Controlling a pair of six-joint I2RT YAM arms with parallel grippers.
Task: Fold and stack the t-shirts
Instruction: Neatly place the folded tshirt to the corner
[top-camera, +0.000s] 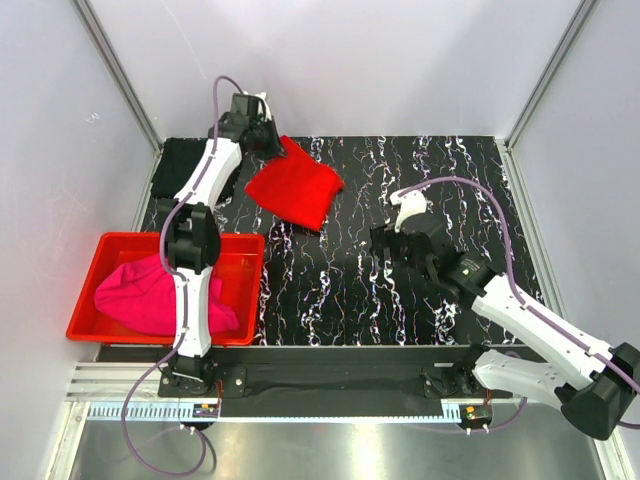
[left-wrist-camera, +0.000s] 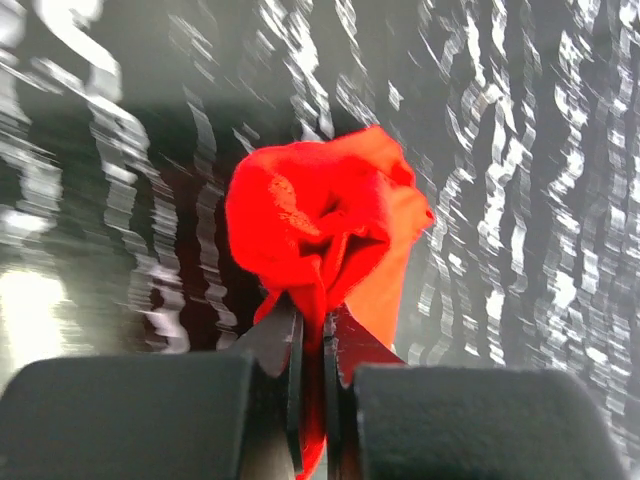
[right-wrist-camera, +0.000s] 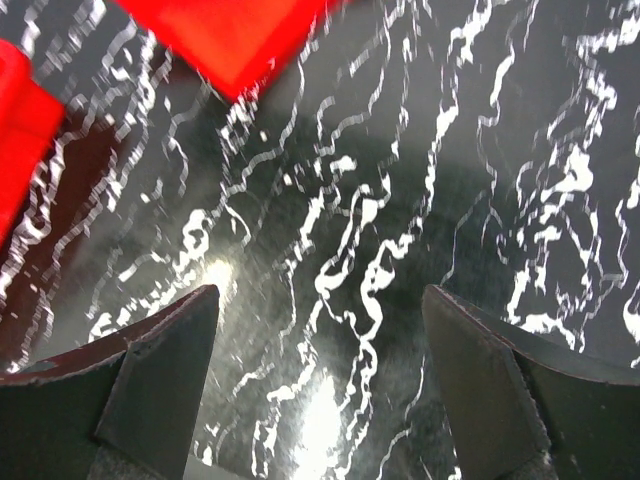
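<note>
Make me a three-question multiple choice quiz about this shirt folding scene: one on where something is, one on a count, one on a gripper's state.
1. Where does the magenta t-shirt lie?
A) in the red bin
B) at the far right corner
C) in a gripper

2. How many t-shirts show in the top view?
A) one
B) two
C) three

3. How does the right gripper stand?
A) shut on cloth
B) open over the bare table
C) shut on nothing

Answers:
1 A, it is heaped inside the bin's walls.
2 C, the red t-shirt, the black t-shirt at the far left, and the magenta one.
3 B, its fingers stand wide apart with only tabletop between them.
</note>
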